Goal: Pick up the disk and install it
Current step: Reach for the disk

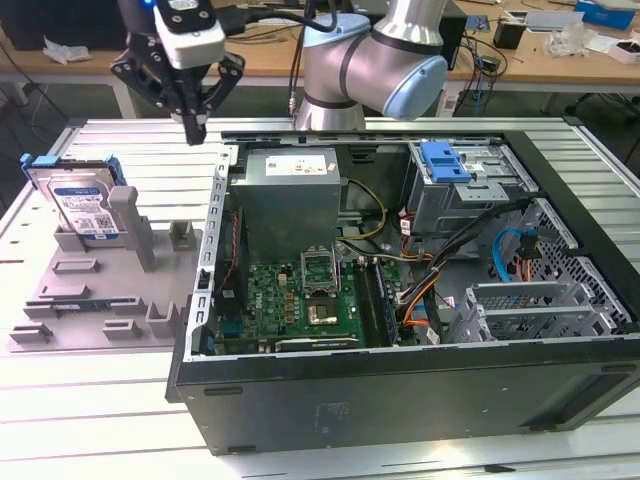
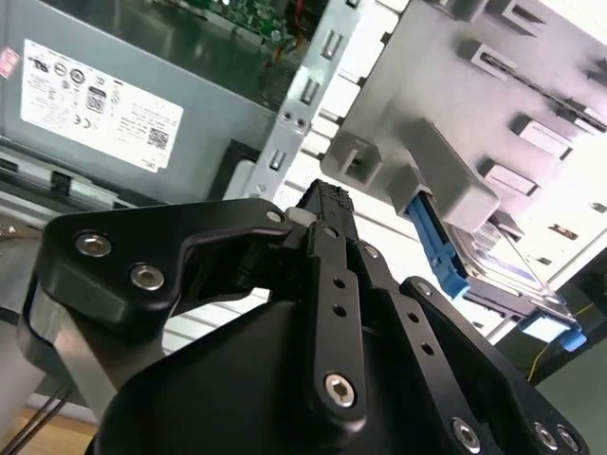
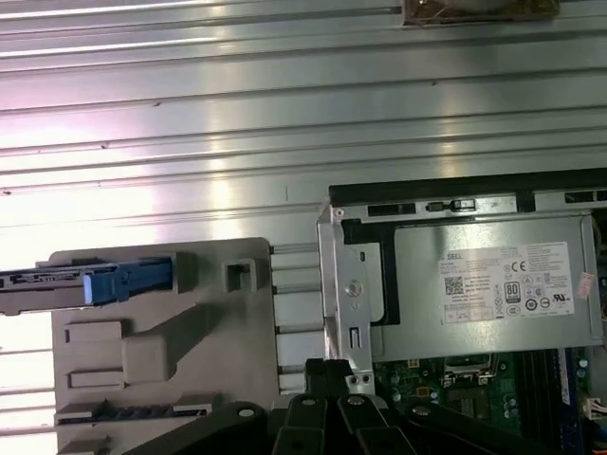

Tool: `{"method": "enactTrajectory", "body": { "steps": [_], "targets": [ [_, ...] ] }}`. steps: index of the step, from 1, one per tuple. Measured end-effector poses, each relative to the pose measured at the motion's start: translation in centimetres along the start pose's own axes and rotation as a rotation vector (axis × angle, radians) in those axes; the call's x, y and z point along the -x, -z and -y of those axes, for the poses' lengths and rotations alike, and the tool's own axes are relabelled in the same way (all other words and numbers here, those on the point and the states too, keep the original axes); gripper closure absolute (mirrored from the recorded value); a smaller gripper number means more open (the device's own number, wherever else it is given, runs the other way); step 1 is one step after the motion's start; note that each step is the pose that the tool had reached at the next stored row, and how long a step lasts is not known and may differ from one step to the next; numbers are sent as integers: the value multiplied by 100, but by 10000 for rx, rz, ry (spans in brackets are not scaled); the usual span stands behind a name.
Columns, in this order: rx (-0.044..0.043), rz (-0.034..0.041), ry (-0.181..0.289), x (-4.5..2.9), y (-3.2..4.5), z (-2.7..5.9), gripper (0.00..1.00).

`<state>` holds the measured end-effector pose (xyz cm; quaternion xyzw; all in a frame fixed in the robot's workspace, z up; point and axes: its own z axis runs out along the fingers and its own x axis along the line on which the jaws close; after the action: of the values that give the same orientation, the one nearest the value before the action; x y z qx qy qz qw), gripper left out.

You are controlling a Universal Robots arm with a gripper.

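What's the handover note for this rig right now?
Gripper: shut, empty, hanging over the table between the grey holder and the open computer case.
Disk: standing on edge in the grey holder, at the exterior view's left of the case, apart from the gripper.
Done: nothing that shows.
Left: disk not yet picked up, not yet installed.

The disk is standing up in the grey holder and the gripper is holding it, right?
No. The disk does stand up in the grey holder, but the gripper is not holding it: the exterior view shows it hanging higher up, apart from the disk, gripping nothing.
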<state>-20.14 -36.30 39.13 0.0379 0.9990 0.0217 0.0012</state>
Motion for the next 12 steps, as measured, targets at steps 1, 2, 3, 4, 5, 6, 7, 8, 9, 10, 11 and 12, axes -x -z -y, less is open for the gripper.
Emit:
{"method": "enactTrajectory", "body": {
  "steps": [1, 2, 3, 4, 5, 6, 7, 8, 9, 10, 11, 12],
  "targets": [
    [0, -4, 0, -27, -1, -8, 89],
    [-1, -7, 1, -54, -3, -17, 89],
    [-2, -11, 2, -86, -4, -26, 89],
    [-1, -13, -1, -117, -5, -33, 89],
    [-1, -14, -2, -155, -7, -41, 89],
    [-2, -16, 2, -223, -10, -53, 89],
    [-1, -16, -2, -298, -15, -66, 89],
    [-1, -16, 1, -356, -20, -75, 89],
    [-1, -15, 2, -397, -24, -82, 89],
    [-1, -15, -2, -441, -28, -90, 89],
    [-1, -16, -1, -485, -32, -99, 89],
    [-1, -16, 1, -534, -37, -109, 89]
  ]
}}
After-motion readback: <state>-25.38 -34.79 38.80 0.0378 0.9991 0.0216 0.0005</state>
